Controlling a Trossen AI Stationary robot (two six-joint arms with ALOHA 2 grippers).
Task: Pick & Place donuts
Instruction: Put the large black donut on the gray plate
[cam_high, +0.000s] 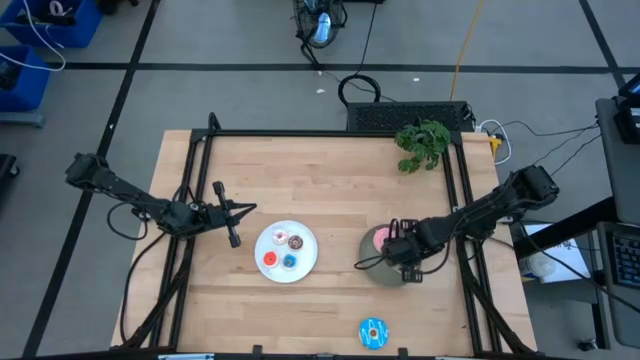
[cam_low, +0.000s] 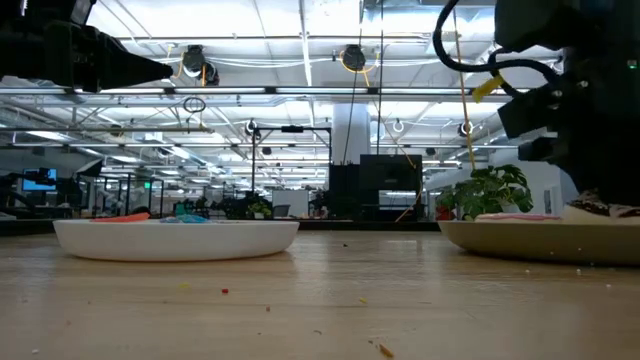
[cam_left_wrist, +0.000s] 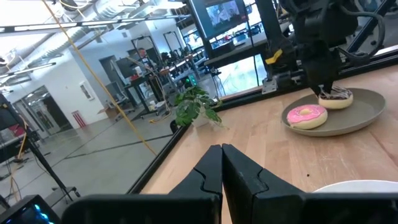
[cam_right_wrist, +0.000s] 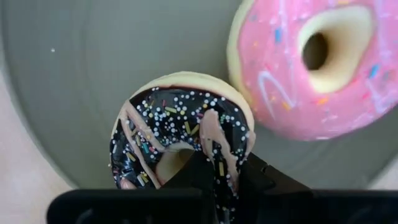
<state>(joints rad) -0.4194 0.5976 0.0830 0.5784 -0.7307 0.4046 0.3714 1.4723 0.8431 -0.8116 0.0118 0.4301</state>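
Observation:
A grey plate (cam_high: 378, 268) carries a large pink donut (cam_right_wrist: 311, 68) and a sprinkled chocolate donut (cam_right_wrist: 180, 130) side by side. My right gripper (cam_right_wrist: 217, 165) stands over the plate, pointing down, shut on the chocolate donut; the left wrist view shows it (cam_left_wrist: 326, 87) above that donut (cam_left_wrist: 336, 98). A white plate (cam_high: 305, 262) holds several small donuts: red (cam_high: 270, 259), blue (cam_high: 289, 262), whitish (cam_high: 279, 237) and brown (cam_high: 296, 241). A large blue donut (cam_high: 372, 333) lies flat near the table's near edge. My left gripper (cam_left_wrist: 222, 152) hovers shut, left of the white plate (cam_high: 250, 208). My right gripper pinches the chocolate donut's ring (cam_right_wrist: 227, 155) on one side, with one finger (cam_right_wrist: 186, 171) in the hole and the other (cam_right_wrist: 264, 177) outside the rim. The fingers come from above, pointing down. The donut's underside rests on the grey plate (cam_right_wrist: 81, 74), next to the pink donut.
A small green plant (cam_high: 422, 143) stands at the table's far right corner. Black frame rails (cam_high: 190, 180) run along the table's left, far and right edges. Bare wood lies between the two plates and along the near edge around the blue donut.

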